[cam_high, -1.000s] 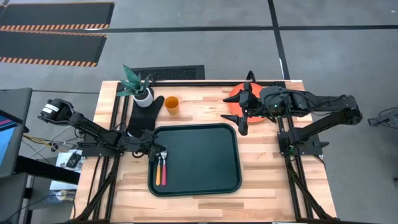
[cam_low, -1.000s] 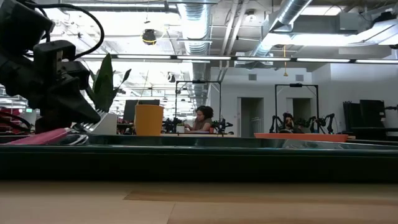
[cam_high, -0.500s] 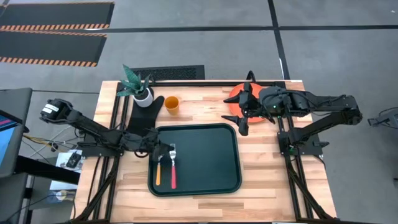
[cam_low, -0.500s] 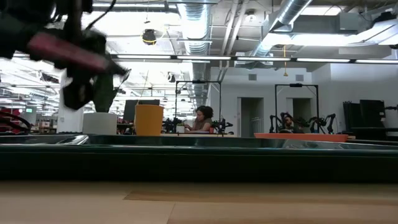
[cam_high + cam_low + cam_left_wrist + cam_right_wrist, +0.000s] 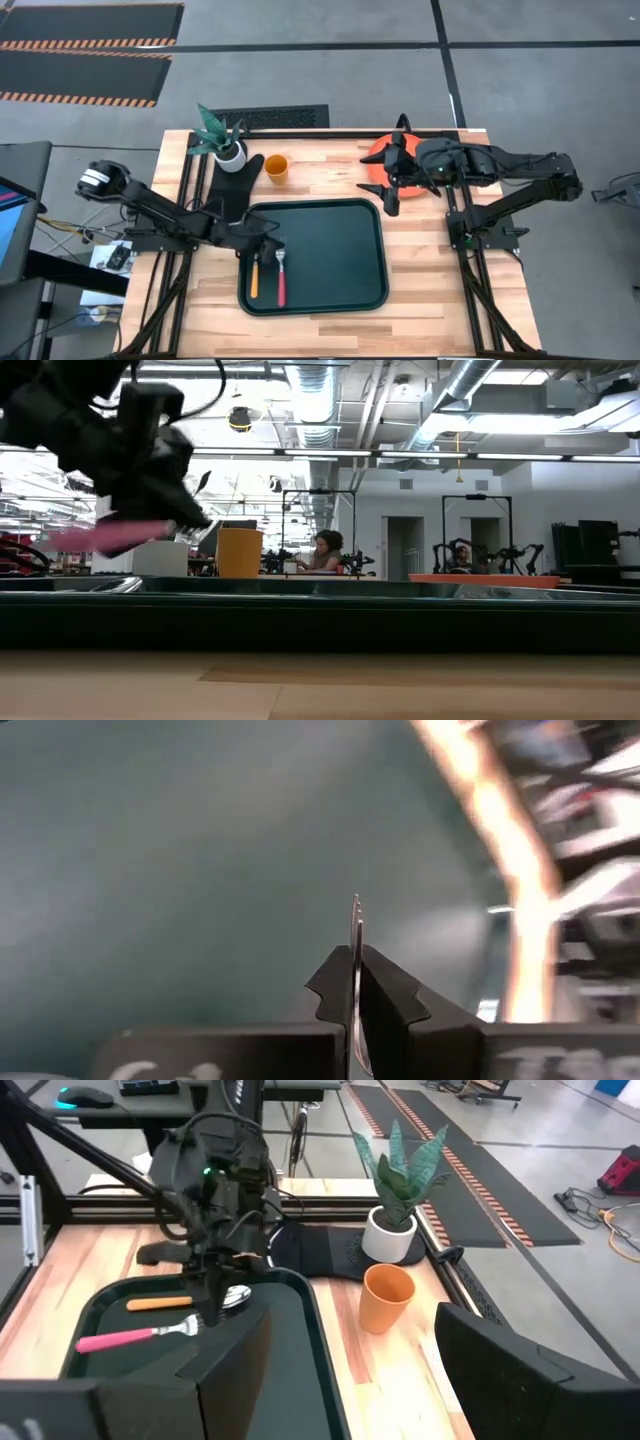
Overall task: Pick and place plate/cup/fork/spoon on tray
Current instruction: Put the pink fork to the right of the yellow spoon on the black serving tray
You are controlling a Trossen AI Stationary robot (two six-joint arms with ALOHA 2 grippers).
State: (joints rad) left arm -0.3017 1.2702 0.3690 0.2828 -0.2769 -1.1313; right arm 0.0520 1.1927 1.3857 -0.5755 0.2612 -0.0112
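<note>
Fork (image 5: 281, 277) lengthwise, tines toward plant side

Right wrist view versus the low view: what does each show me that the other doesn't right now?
Only the right wrist view shows the spoon lying on the tray floor, and the black mat under the potted plant.

Only the low view shows the plate, beyond the tray, and a person in the room behind.

Both show the left hand shut on the fork, held above the tray, and the cup standing outside the tray.
</note>
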